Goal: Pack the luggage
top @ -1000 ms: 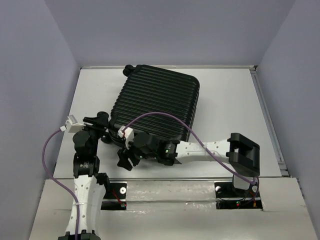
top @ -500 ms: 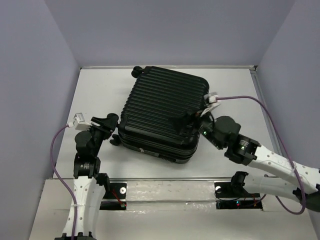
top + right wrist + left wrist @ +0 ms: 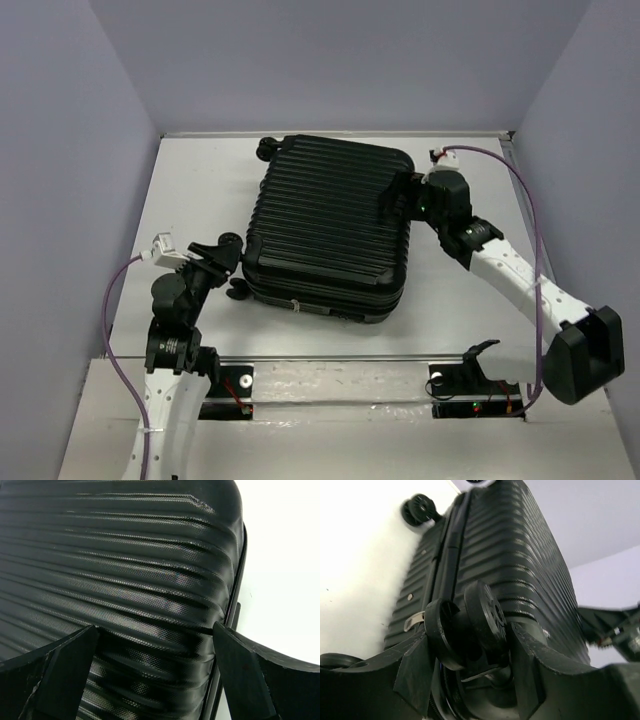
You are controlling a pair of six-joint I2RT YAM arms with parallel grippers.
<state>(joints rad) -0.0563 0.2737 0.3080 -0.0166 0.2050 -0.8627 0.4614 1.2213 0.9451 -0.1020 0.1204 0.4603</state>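
The luggage is a black ribbed hard-shell suitcase, closed and lying flat in the middle of the table. It fills the left wrist view and the right wrist view. My left gripper is at its near-left corner. There its jaws close round a black twin wheel, one finger against each side. My right gripper is open, its jaws wide apart over the shell's right edge near the far-right corner, holding nothing.
Another wheel sticks out at the luggage's far-left corner, also in the left wrist view. Bare white table lies left of the luggage and also right of it. Lavender walls close in the sides and back.
The luggage has turned and now lies squarer to the table. My right arm swung from its near edge round to its right side. My left gripper stayed at the near-left wheel.
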